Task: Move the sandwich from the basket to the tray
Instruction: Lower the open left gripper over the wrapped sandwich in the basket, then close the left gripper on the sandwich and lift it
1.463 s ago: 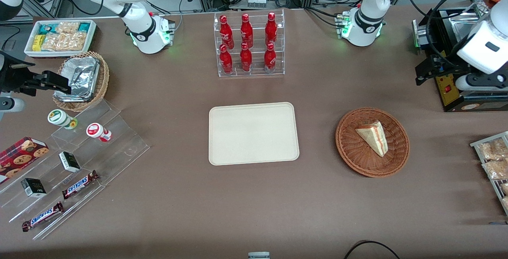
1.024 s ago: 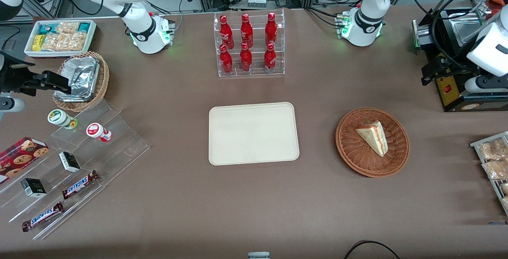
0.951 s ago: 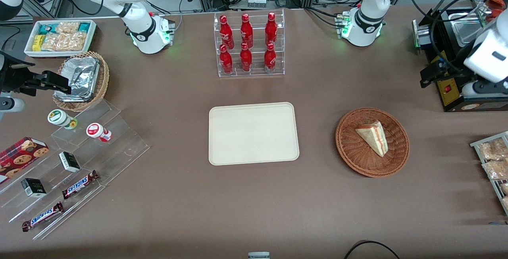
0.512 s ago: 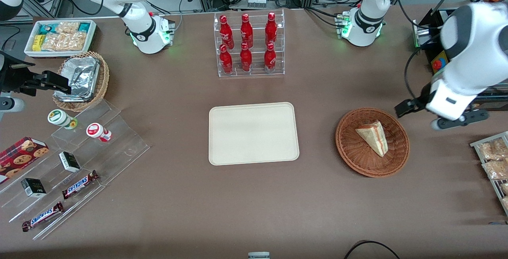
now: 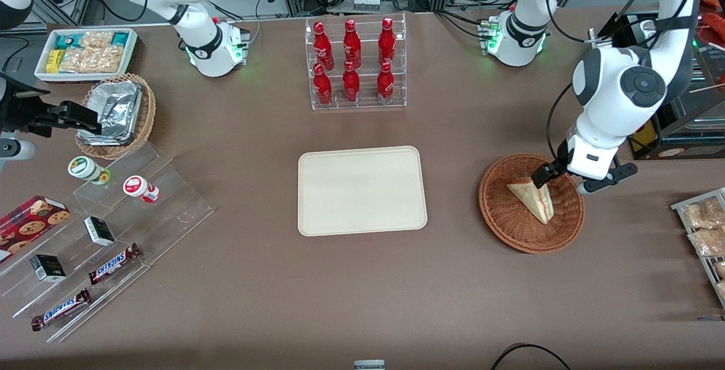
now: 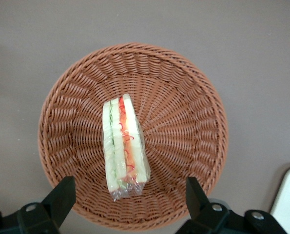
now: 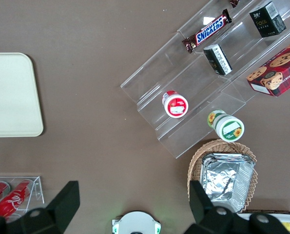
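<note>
While wrapped, sandwich (image 6: 124,146) shows red-green filling.

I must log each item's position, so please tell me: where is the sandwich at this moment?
The sandwich lies inside the basket, toward the working arm's end of the table beside the tray. The open gripper hangs above it.

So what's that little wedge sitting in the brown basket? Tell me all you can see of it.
It is a sandwich: a triangular wedge of pale bread in clear wrap, with green and red filling showing along one edge. It lies inside the round woven basket, resting on the weave, with nothing gripping it. The gripper hangs above it with its fingers spread wide, one to each side.
</note>
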`<move>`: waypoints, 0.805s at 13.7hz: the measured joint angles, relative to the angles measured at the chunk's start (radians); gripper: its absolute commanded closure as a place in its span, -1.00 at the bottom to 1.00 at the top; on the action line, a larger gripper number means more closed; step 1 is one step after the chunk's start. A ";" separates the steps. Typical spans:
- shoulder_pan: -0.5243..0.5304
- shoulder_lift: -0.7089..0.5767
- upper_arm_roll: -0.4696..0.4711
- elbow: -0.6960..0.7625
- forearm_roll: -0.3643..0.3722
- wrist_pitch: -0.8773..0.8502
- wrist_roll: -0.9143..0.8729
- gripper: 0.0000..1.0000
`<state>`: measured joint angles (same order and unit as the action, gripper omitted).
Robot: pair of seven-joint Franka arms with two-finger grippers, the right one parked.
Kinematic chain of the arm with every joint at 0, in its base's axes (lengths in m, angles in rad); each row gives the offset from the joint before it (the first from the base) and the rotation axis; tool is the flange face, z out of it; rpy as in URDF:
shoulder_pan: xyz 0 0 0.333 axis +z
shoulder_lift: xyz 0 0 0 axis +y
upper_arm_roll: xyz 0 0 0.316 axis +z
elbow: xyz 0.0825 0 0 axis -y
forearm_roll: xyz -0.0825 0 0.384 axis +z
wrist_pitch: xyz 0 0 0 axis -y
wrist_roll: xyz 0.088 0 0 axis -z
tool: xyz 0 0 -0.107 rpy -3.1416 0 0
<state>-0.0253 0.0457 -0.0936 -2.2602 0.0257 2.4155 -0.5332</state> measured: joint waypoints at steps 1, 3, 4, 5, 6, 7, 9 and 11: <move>0.002 0.017 0.001 -0.014 0.000 0.032 -0.010 -1.00; 0.004 0.064 0.001 -0.028 0.000 0.090 -0.027 -1.00; 0.004 0.088 0.001 -0.036 0.000 0.123 -0.030 -1.00; 0.004 0.110 0.002 -0.047 0.000 0.156 -0.032 -1.00; 0.004 0.130 0.002 -0.056 0.000 0.183 -0.033 -0.95; 0.004 0.149 0.002 -0.062 0.000 0.204 -0.035 -0.53; 0.004 0.180 0.002 -0.066 0.000 0.231 -0.036 0.88; 0.004 0.192 0.002 -0.066 0.000 0.236 -0.036 1.00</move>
<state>-0.0211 0.2374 -0.0919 -2.3266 0.0258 2.6515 -0.5689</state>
